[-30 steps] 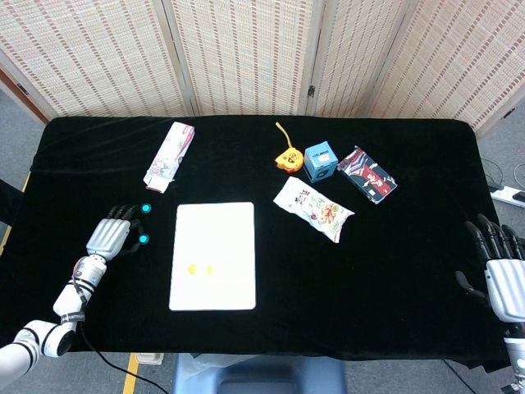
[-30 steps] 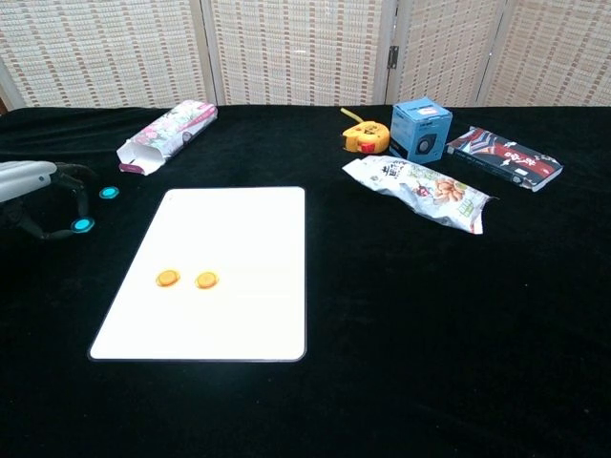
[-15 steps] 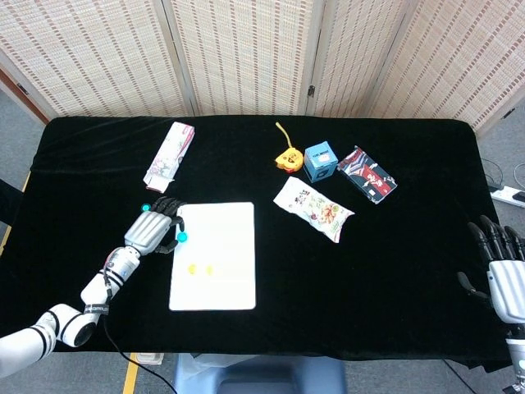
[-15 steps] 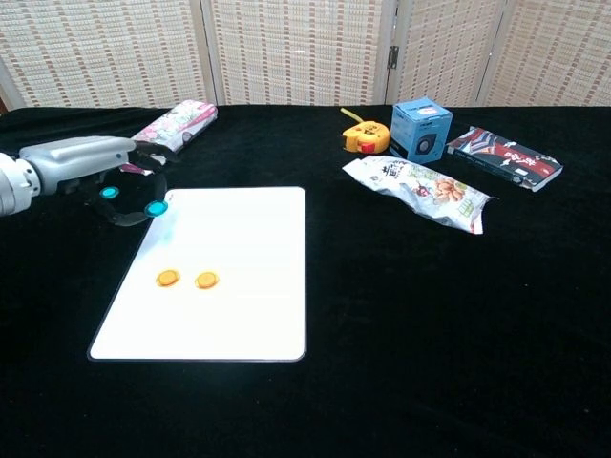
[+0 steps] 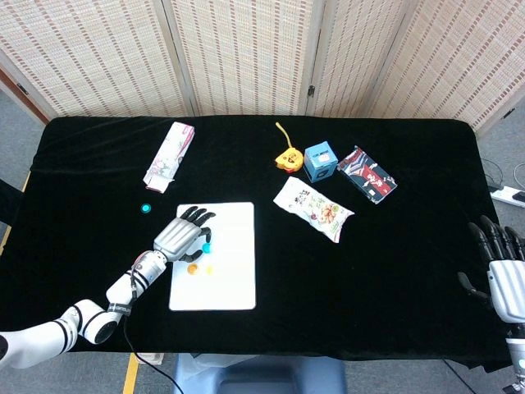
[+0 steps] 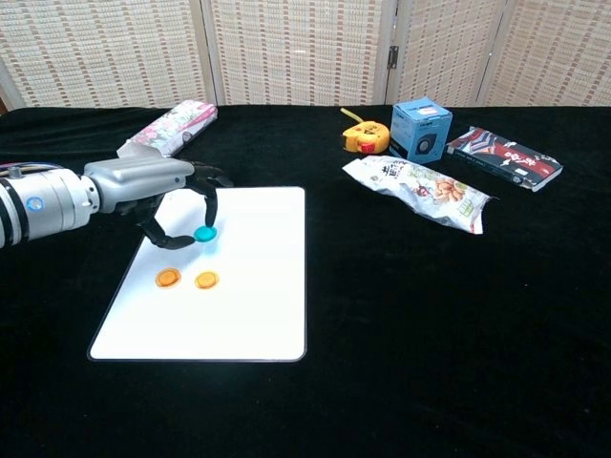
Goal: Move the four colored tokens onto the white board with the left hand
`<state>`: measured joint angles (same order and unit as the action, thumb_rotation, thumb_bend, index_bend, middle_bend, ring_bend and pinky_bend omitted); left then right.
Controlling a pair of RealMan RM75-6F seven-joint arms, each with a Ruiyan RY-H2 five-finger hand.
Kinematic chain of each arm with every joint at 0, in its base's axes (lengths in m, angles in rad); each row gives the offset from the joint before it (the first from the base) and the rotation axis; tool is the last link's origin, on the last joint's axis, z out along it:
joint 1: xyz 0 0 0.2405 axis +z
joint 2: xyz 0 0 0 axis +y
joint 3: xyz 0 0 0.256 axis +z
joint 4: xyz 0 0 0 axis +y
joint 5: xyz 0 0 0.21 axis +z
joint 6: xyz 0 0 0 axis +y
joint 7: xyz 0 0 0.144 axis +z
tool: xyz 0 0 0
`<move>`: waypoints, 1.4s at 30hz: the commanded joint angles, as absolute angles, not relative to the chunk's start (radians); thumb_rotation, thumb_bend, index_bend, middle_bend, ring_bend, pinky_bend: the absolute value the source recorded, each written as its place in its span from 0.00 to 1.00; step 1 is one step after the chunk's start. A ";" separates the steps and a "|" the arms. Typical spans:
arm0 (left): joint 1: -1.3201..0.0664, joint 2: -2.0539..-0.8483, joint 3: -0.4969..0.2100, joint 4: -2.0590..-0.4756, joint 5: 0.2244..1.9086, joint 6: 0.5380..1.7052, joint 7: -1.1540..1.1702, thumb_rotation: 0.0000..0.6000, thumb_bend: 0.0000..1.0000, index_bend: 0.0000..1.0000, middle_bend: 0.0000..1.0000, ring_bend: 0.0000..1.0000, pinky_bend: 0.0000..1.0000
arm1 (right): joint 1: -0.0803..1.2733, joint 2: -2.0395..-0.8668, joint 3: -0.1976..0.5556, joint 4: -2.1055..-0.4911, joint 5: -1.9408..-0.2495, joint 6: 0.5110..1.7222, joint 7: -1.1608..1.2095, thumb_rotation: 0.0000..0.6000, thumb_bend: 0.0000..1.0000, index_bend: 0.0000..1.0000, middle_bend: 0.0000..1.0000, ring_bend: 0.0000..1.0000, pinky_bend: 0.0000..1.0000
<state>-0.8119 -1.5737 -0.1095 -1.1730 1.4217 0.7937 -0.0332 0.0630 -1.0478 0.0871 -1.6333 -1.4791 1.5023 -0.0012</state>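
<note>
No label is readable. Left hand (image 6: 162, 191) pinches a teal token (image 6: 203, 233) over the white board (image 6: 248, 286); only the head view shows the right hand (image 5: 502, 275), fingers spread, holding nothing.

We see bright, even light in both views, with no strong shadows. The white board (image 6: 248, 277) shines very bright in the middle of the frame, almost washed out. The black cloth (image 5: 394, 279) looks flat and dark. Everything looks sharp, with little blur.
</note>
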 commanded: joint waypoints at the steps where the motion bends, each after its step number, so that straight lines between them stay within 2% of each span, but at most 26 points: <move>1: -0.820 -1.588 -0.112 -1.160 1.409 0.784 -0.029 1.00 0.44 0.51 0.12 0.00 0.00 | 0.063 -1.048 0.087 -1.634 -1.478 1.501 -0.002 1.00 0.36 0.00 0.02 0.05 0.00; 16: -0.846 -1.622 -0.118 -1.112 1.367 0.759 -0.005 1.00 0.43 0.50 0.12 0.00 0.00 | 0.066 -1.049 0.089 -1.631 -1.471 1.493 -0.003 1.00 0.36 0.00 0.02 0.05 0.00; 23: -0.847 -1.619 -0.114 -1.114 1.359 0.757 -0.001 1.00 0.43 0.40 0.12 0.00 0.00 | 0.066 -1.048 0.089 -1.633 -1.469 1.492 -0.005 1.00 0.36 0.00 0.02 0.05 0.00; 28: -0.841 -1.600 -0.111 -1.137 1.367 0.777 -0.007 1.00 0.43 0.37 0.12 0.00 0.00 | 0.067 -1.048 0.091 -1.635 -1.470 1.492 -0.006 1.00 0.36 0.00 0.02 0.05 0.00; 35: -0.817 -1.544 -0.167 -1.133 1.314 0.821 -0.080 1.00 0.44 0.39 0.12 0.00 0.00 | 0.069 -1.044 0.091 -1.643 -1.475 1.493 -0.012 1.00 0.36 0.00 0.02 0.05 0.00; 42: -0.807 -1.547 -0.207 -0.991 1.194 0.743 -0.133 1.00 0.43 0.41 0.12 0.00 0.00 | 0.065 -1.048 0.086 -1.640 -1.480 1.497 -0.010 1.00 0.36 0.00 0.02 0.05 0.00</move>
<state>-0.8114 -1.5437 -0.1930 -1.0375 1.2319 0.7769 -0.1141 0.0652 -1.0483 0.0860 -1.6401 -1.4796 1.4972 -0.0098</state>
